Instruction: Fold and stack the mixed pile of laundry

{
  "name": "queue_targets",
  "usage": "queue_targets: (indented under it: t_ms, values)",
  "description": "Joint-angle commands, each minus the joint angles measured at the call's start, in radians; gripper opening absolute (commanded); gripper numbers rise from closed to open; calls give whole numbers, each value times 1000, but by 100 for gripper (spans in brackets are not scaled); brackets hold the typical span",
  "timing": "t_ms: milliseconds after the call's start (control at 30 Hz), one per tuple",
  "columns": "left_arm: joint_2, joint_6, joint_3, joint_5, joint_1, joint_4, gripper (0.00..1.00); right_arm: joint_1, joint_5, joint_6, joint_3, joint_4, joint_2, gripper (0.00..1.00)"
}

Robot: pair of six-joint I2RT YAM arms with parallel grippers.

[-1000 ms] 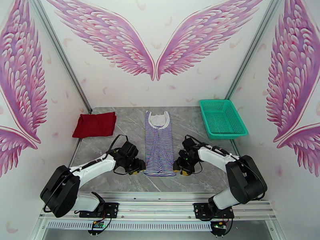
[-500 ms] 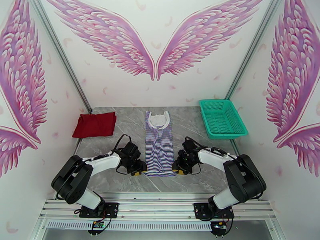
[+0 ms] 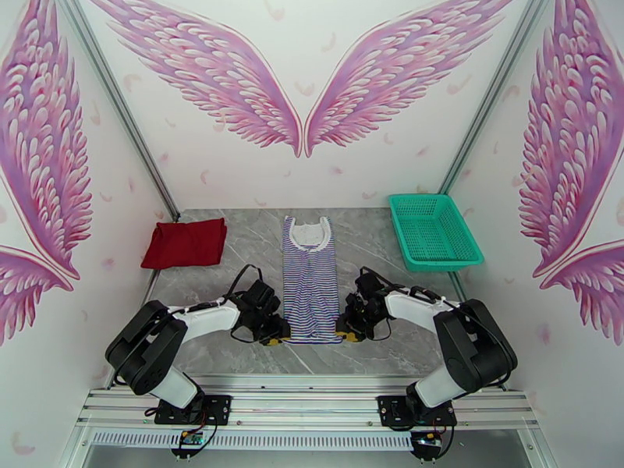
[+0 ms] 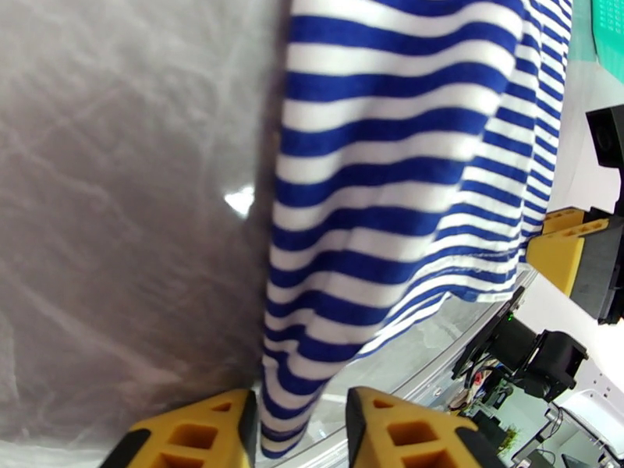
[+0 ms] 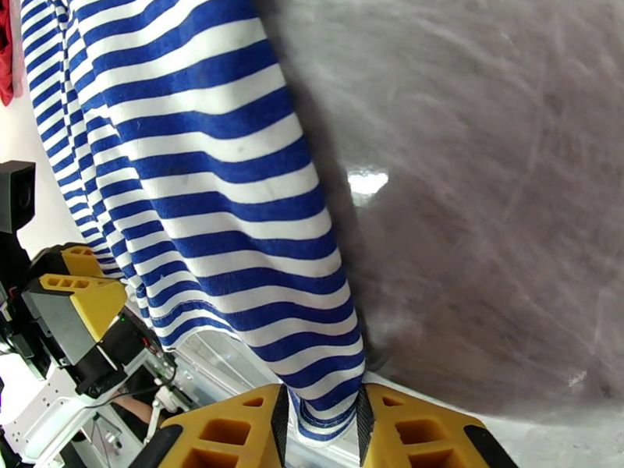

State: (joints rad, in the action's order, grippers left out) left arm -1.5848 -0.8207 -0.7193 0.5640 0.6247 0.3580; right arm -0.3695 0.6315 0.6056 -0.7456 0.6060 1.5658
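Centre of table (image 3: 203,352): striped shirt (image 3: 310,282) laid flat, neck far. The right gripper (image 5: 321,427) is pinched onto its near right hem corner. The left gripper (image 4: 302,430) is part open, near left corner between its fingers, unclamped. The red T-shirt (image 3: 185,242) lies far left.

Bare table (image 3: 366,235) between striped shirt (image 3: 310,282) and basket (image 3: 399,228), seemingly passable.

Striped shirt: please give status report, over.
Left gripper open, astride near hem corner. Right gripper shut on other near corner. Striped shirt lying flat. Red T-shirt apart, far left.
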Motion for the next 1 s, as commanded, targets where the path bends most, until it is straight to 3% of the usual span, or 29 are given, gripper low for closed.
queue_targets:
  t_ms: [0,300,600,967]
  values:
    - [-3,-11,-22,7,6,-20,30,-11,17,-10,-22,27,4,20]
    - [24,4,-106,-25,10,56,0,-10,-10,-21,-82,92,-19,2]
    - [79,16,-181,-76,9,154,0,-10,-63,-14,-166,182,-54,0]
    - [107,-18,-362,-202,-29,227,0,-3,-192,56,-408,260,-43,0]
